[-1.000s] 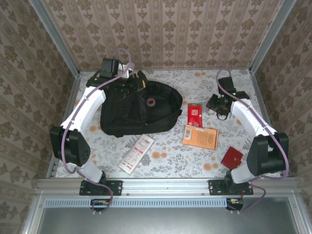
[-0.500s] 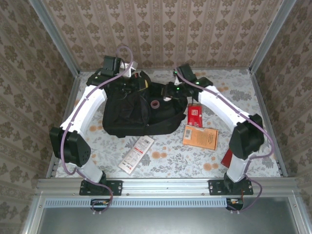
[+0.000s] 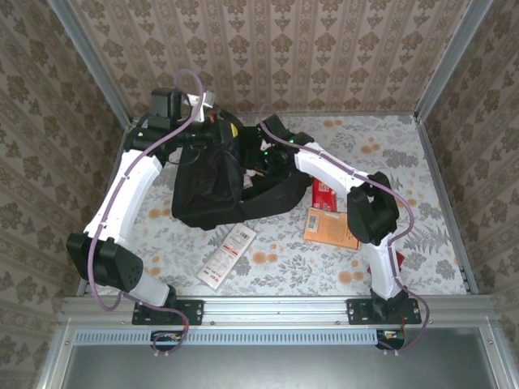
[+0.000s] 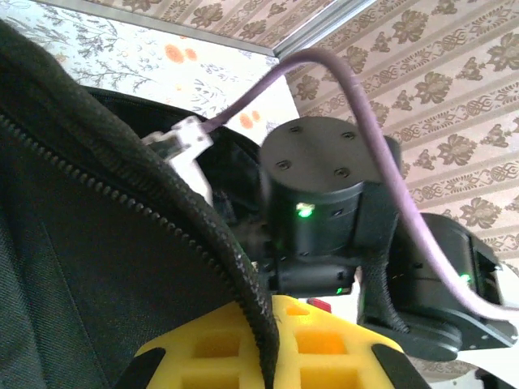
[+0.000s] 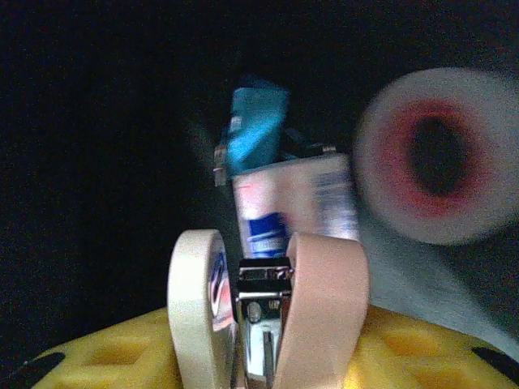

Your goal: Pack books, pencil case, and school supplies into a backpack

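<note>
The backpack (image 3: 211, 190) is matt black woven cloth with coarse zip teeth (image 4: 122, 203). The orange book (image 3: 326, 231) has a matt paper cover. The worktop (image 3: 284, 259) bears a flat, matt flower-printed covering. The right gripper (image 5: 259, 241) has slotted yellow jaws.

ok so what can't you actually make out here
- right wrist view: pink tape roll and packet smeared by motion blur; whether the right end effector grips the packet is unclear
- top view: the right arm covers part of the red book and orange book
- left wrist view: zip edge of the backpack blocks its inside
</note>
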